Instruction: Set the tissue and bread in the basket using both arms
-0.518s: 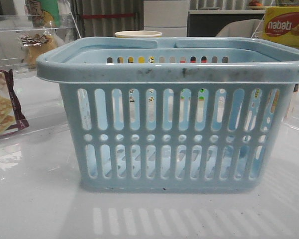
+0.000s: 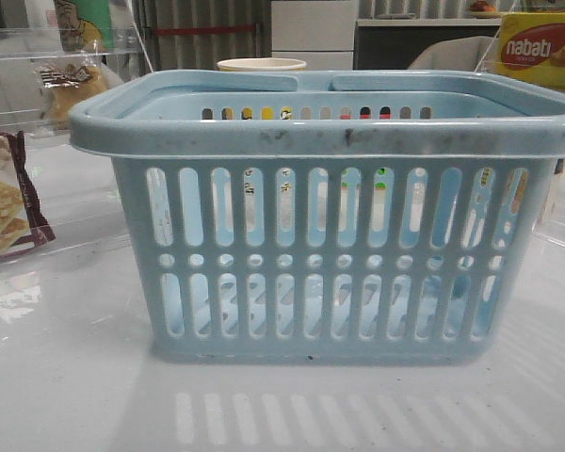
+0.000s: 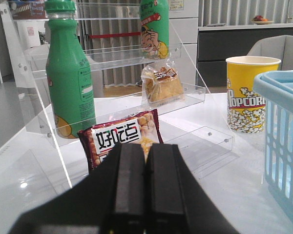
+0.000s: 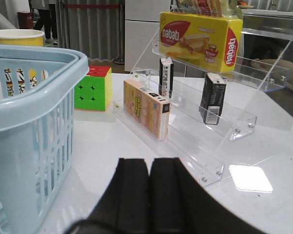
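White table [image 2: 66,377]: basket [image 2: 330,235], popcorn cup [image 3: 248,95], apparently acrylic racks [image 4: 219,122]

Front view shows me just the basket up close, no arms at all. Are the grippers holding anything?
Observer: No. The left gripper and the right gripper are both shut and empty.
Operator: Okay. I can't find the tissue in my view, where is it?
Observer: The tissue stands upright on the clear rack ahead of the right gripper, below the Nabati box. A second dark packet stands beside it.
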Controlling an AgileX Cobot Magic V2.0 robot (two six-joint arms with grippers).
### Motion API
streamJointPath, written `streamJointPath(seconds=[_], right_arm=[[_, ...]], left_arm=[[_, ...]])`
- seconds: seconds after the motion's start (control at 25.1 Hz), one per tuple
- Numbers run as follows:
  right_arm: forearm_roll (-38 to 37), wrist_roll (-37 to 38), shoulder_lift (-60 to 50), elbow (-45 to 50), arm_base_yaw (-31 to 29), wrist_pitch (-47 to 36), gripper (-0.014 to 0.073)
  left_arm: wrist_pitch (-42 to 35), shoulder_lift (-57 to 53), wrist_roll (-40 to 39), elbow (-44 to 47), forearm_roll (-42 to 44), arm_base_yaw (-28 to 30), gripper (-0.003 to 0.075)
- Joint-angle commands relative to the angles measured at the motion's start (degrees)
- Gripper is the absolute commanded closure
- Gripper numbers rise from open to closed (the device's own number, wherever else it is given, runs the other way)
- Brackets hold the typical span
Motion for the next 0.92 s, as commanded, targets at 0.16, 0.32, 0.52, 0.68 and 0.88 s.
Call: streamJointPath(seconds=[0.16,0.32,0.52,0.68,0.88], right_arm=[[0.0,-0.4,-1.0,0.0,-0.3,-5.7,0.0537],[0.0,-0.4,-1.0,0.0,-0.3,-5.7,0.0537],[0.0,-0.4,-1.0,-0.4,-0.3,-8.1,0.0537],[0.0,-0.4,-0.9,-6.2,-0.2,-5.8,0.0537],[0.0,-0.4,0.7,-18.9,-0.2,3.8,0.0537]], left_arm=[[-5.2,-1.0,-0.2,0.0,-0.5,-0.3,0.0629],[-7.3,-1.0,-0.2,0.0,-0.5,-0.3,0.0629],[-12.2,-1.0,-0.2,-0.9,-0.5,-0.3,0.0629],[-8.9,-1.0,-0.2,-7.3,-0.5,-0.3,0.0629],[3.4,1.7,-0.2,-22.1,-0.5,-0.3,0.0629]])
